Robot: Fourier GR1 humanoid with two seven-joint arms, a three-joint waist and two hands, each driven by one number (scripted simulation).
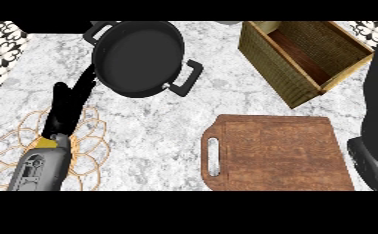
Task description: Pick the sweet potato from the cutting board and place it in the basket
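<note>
The brown wooden cutting board (280,153) lies at the lower right, its handle slot to the left, and only bare wood shows on it. The woven basket (277,60) stands at the upper right, tilted, with a brown floor visible inside. I see no sweet potato anywhere. My left hand (65,110) stretches up the left side with straight fingers, open and holding nothing, its tips near the pan's rim. My right hand (367,148) is a dark shape cut off by the right edge, beside the board's right side and below the basket.
A black round pan (139,58) with two side handles sits at the top centre. A thin wire trivet (92,150) lies under my left forearm at the lower left. Grey marble counter (162,128) spreads between pan, board and trivet.
</note>
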